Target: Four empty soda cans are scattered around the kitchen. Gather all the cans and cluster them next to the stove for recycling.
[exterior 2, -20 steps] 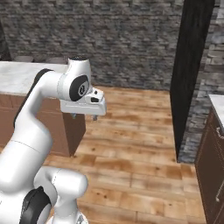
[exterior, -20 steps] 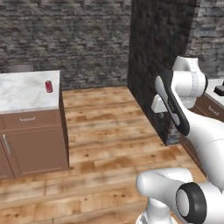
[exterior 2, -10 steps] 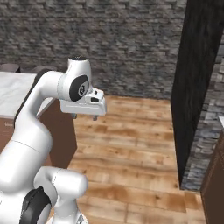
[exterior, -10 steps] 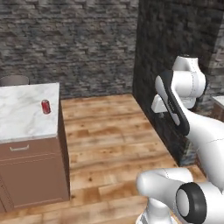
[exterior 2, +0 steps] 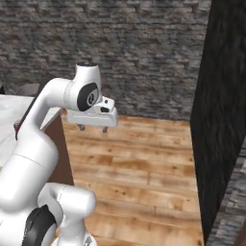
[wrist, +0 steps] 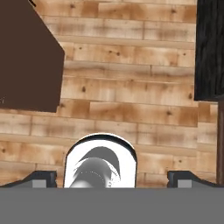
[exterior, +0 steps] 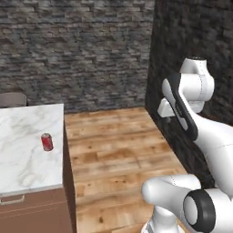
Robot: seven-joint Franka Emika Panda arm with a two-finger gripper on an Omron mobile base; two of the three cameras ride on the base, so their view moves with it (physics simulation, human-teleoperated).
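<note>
One red soda can [exterior: 47,142] with a silver top stands upright on the white marble counter [exterior: 22,173] at the left. My gripper [exterior 2: 92,129] hangs in the air over the wooden floor, well to the right of the can and far from it. It is open, its two short fingers spread wide with nothing between them. In the hand view the dark fingertips [wrist: 43,178] sit far apart, looking down at floor planks and a brown cabinet corner [wrist: 26,61]. The stove is out of view.
The marble counter tops a brown cabinet with a drawer handle [exterior: 12,199]. A grey rounded object [exterior: 11,99] sits behind the counter. A tall black stone column [exterior 2: 223,105] rises at the right. Wooden floor [exterior: 113,150] lies between them, with a stone wall behind.
The whole picture has shifted, so the base has moved. The counter with the can now looks nearer and the black column larger. The arm holds its pose and the gripper stays open.
</note>
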